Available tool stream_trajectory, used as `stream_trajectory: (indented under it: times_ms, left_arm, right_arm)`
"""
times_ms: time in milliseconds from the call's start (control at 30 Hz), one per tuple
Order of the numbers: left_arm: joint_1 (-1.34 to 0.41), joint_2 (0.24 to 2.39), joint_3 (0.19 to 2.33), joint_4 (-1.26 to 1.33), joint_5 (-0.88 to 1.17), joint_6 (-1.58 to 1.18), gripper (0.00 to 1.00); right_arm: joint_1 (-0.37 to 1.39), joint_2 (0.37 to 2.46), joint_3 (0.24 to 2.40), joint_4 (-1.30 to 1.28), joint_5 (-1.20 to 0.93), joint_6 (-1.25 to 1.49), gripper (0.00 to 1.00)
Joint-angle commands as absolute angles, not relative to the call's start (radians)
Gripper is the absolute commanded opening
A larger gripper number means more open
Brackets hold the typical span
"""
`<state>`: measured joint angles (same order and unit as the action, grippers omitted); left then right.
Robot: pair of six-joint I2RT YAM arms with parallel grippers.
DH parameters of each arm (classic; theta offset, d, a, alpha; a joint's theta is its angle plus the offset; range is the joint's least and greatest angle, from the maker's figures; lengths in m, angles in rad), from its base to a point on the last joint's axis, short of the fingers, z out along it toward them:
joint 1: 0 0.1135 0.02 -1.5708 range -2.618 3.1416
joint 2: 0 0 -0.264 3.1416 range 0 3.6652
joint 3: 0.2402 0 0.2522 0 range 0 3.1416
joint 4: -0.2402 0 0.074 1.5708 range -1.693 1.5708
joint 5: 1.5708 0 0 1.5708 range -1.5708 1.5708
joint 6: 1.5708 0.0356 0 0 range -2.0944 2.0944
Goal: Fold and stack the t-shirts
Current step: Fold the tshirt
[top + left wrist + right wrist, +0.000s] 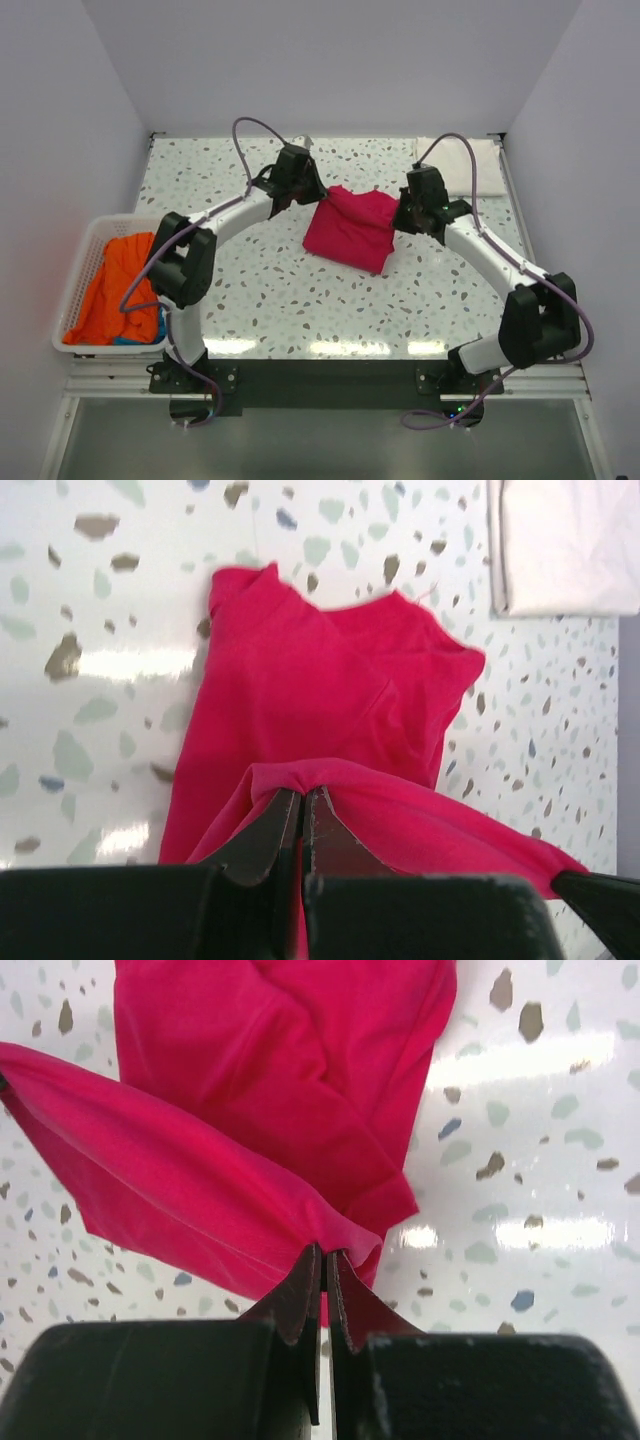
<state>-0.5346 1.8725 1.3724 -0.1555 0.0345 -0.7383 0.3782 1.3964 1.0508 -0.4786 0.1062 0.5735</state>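
Basket [84, 262]: at the near left edge of the table [300, 310]. It holds an orange shirt [115, 285] in a heap, with a strip of blue shirt [140, 338] showing under it. Neither is folded yet.

Pink shirt [352, 228]: mid-table, between the two arms. Most of it lies flat in a rough block, with one edge lifted off the surface.

Left gripper [302, 795]: fingers pressed together on a pinch of the pink shirt at its far left corner.

Right gripper [324, 1255]: clamped the same way on the shirt's right corner, with a taut band of cloth running across to the other arm.

Step in hand: judged to be a fold of the pink shirt, with the held edge to be carried over the part that lies flat.

Doing it well:
- Keep both corners level and move them together.
- Hold the band just taut so it does not sag or bunch.
- Lay the edge square on the opposite edge before letting go.
- Avoid dragging the lower layer.

White shirt [470, 165]: folded to a rectangle at the far right of the table, apart from the pink one. It is likely the base of the stack.

Hard to make out:
- Fingertips are buried in cloth, so how many layers each holds cannot be told.
- The sleeves and collar of the pink shirt are not distinguishable.
- The white shirt is partly behind the right arm's cable.
- The blue shirt is mostly covered.
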Motion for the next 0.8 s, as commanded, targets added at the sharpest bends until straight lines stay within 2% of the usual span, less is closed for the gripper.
stream_trajectory:
  times_ms: [0,200,233,300,333,367,400,433,467,500,600,667,700,767]
  left_arm:
    - [-0.494,1.969,1.538,-0.068,0.047,-0.713,0.0]
    - [-0.462,2.236,1.791,-0.035,0.149,-0.718,0.02]
    - [-0.456,2.268,1.818,-0.032,0.182,-0.719,0.16]
    - [-0.437,2.327,1.859,0.053,0.218,-0.727,0.32]
    - [-0.43,2.341,1.874,0.075,0.257,-0.727,0.49]
    - [-0.422,2.356,1.925,0.092,0.282,-0.724,0.56]
    - [-0.404,2.376,1.949,0.083,0.299,-0.721,0.62]
    - [-0.397,2.372,1.966,0.074,0.299,-0.716,0.71]
    - [-0.391,2.358,1.957,0.066,0.29,-0.698,0.75]
    - [-0.382,2.314,1.941,0.061,0.278,-0.693,0.78]
    - [-0.38,2.219,1.843,0.045,0.21,-0.672,0.77]
    - [-0.382,2.177,1.783,0.011,0.166,-0.678,0.7]
    - [-0.383,2.168,1.758,0.014,0.163,-0.683,0.6]
    - [-0.4,2.145,1.682,0.037,0.147,-0.692,0.5]
  right_arm:
    - [0.296,1.486,1.135,-0.402,0.014,0.515,0.0]
    - [0.193,1.73,1.262,-0.334,-0.037,0.503,0.02]
    - [0.181,1.799,1.285,-0.319,-0.046,0.5,0.05]
    - [0.138,1.856,1.337,-0.302,-0.055,0.509,0.08]
    - [0.121,1.885,1.354,-0.289,-0.073,0.524,0.13]
    - [0.089,1.931,1.388,-0.285,-0.092,0.532,0.19]
    - [0.078,1.951,1.408,-0.287,-0.095,0.535,0.3]
    - [0.071,1.968,1.432,-0.329,-0.089,0.522,0.49]
    - [0.068,1.976,1.477,-0.356,-0.078,0.508,0.57]
    - [0.067,1.961,1.483,-0.376,-0.045,0.482,0.6]
    - [0.084,1.864,1.405,-0.354,-0.017,0.48,0.65]
    - [0.135,1.827,1.367,-0.379,0.046,0.472,0.66]
    - [0.159,1.797,1.359,-0.386,0.075,0.471,0.66]
    - [0.251,1.772,1.33,-0.384,0.167,0.469,0.66]
